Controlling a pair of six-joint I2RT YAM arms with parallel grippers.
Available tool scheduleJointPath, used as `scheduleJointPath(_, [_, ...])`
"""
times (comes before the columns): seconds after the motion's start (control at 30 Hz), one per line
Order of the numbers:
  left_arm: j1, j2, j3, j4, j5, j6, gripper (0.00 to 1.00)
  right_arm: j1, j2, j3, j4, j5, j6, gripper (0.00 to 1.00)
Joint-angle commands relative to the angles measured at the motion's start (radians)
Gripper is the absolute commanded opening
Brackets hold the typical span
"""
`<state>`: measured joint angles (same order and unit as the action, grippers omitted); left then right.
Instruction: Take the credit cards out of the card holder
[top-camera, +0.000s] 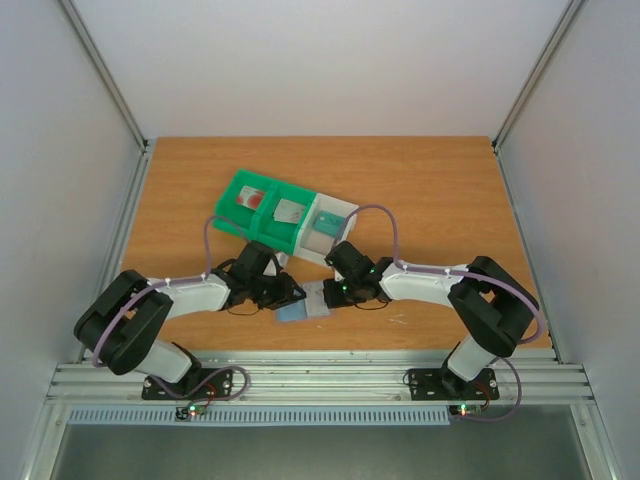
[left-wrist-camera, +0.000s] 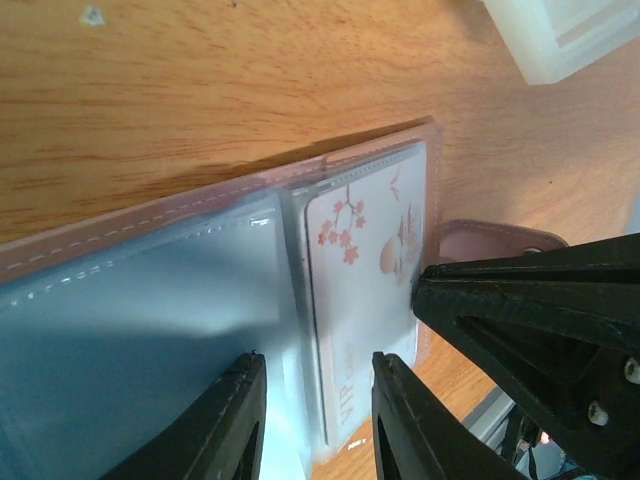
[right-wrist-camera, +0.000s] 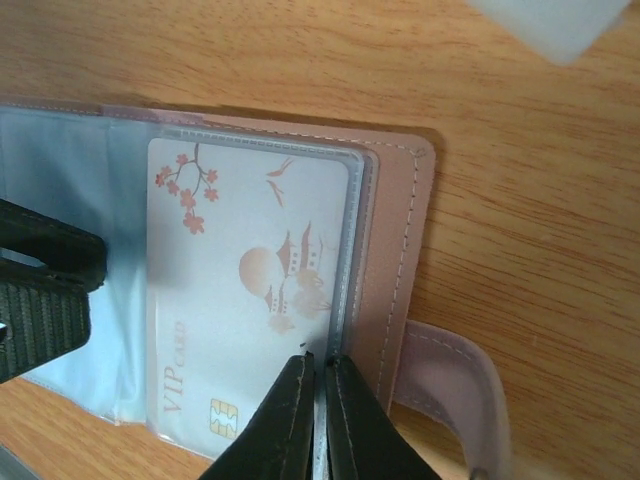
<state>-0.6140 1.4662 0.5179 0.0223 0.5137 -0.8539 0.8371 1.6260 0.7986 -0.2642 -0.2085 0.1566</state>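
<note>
The card holder (top-camera: 303, 303) lies open on the table between my two grippers, with a pinkish stitched rim (right-wrist-camera: 395, 250) and bluish clear pockets (left-wrist-camera: 150, 300). A white credit card (right-wrist-camera: 240, 270) printed with pink blossoms and "VIP CARD" sits in its right pocket. My right gripper (right-wrist-camera: 322, 375) is shut on the right edge of that card and its clear pocket. My left gripper (left-wrist-camera: 318, 400) stands open over the holder, its fingers straddling the card's (left-wrist-camera: 365, 260) left edge. Two more cards lie in the green tray, one with a red patch (top-camera: 252, 198) and one grey (top-camera: 290, 211).
A green-and-white three-compartment tray (top-camera: 322, 232) stands just behind the grippers, and its white corner (left-wrist-camera: 560, 30) shows in the left wrist view. The holder's pink strap tab (right-wrist-camera: 450, 390) sticks out to the right. The table's near edge is close below the holder.
</note>
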Motion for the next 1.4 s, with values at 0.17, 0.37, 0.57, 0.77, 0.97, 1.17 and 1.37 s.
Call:
scheduleJointPath(0.17, [-0.006, 0.026, -0.025, 0.082, -0.022, 0.009, 0.3, 0.009, 0.047, -0.041, 0.084, -0.057, 0.051, 0.04])
scheduleJointPath(0.37, [-0.006, 0.019, -0.051, 0.148, -0.004, -0.018, 0.21, 0.009, 0.057, -0.053, 0.104, -0.066, 0.064, 0.04])
scheduleJointPath(0.57, [-0.007, 0.013, -0.052, 0.168, 0.006, -0.018, 0.18, 0.008, 0.062, -0.049, 0.106, -0.067, 0.065, 0.04])
scheduleJointPath(0.77, [-0.006, 0.026, -0.053, 0.185, 0.017, -0.017, 0.13, 0.009, 0.067, -0.048, 0.112, -0.073, 0.062, 0.04])
scheduleJointPath(0.97, [-0.007, 0.009, -0.064, 0.212, 0.018, -0.022, 0.0, 0.008, 0.064, -0.051, 0.106, -0.06, 0.056, 0.03])
scheduleJointPath(1.17, [-0.007, -0.004, -0.055, 0.169, 0.018, -0.002, 0.0, 0.007, 0.034, -0.056, 0.088, -0.021, 0.044, 0.02])
scheduleJointPath(1.37, [-0.006, -0.033, -0.069, 0.142, 0.011, 0.0, 0.0, 0.004, 0.043, -0.064, 0.08, 0.008, 0.032, 0.01])
